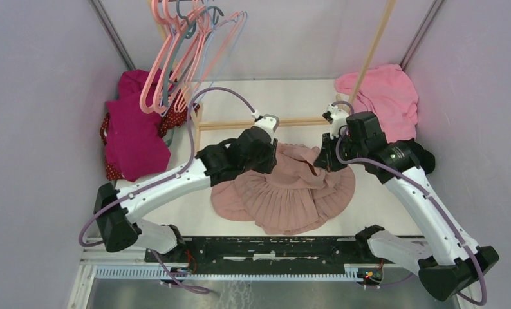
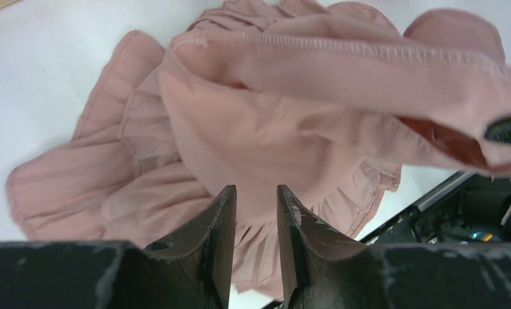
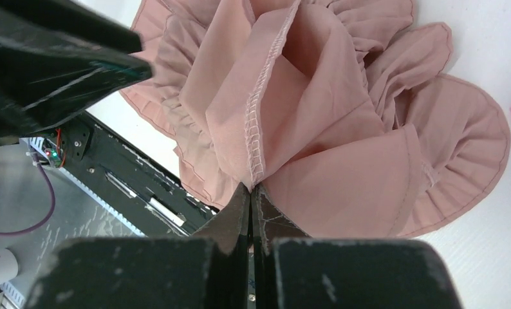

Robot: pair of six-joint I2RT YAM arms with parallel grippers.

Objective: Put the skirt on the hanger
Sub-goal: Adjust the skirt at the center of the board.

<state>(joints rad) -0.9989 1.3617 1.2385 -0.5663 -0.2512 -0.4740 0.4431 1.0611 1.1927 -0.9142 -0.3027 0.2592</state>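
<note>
We find a bunch of hangers (image 1: pixel 187 48), pink and grey-blue, hanging above the far left corner of the tabletop (image 1: pixel 375 199), well apart from the skirt. Beneath them a magenta garment (image 1: pixel 134 132) lies heaped in that corner. A pink garment (image 1: pixel 387 93) is piled in the far right corner, and a wooden pole (image 1: pixel 375 45) leans over it. A wooden rail (image 1: pixel 298 121) runs parallel to the far edge, between the skirt and that edge. Both forearms reach in over the far half of the skirt, and from above the left arm covers its far left part.

The skirt (image 1: pixel 285 190) lies at the middle of the tabletop, nearer the near edge. It is dusty pink and finely pleated, with a ruffled hem fanned out in a rough circle. Most of it rests flat. Its far side is bunched and drawn upward, with a stitched band running taut toward the right arm.

The right gripper (image 3: pixel 251 188) is clenched on that stitched edge, with folds of cloth hanging away from the closed tips. The left gripper (image 2: pixel 256 193) hangs above the pleats with its fingers parted by a narrow gap. Nothing sits between them, and it grips no cloth
</note>
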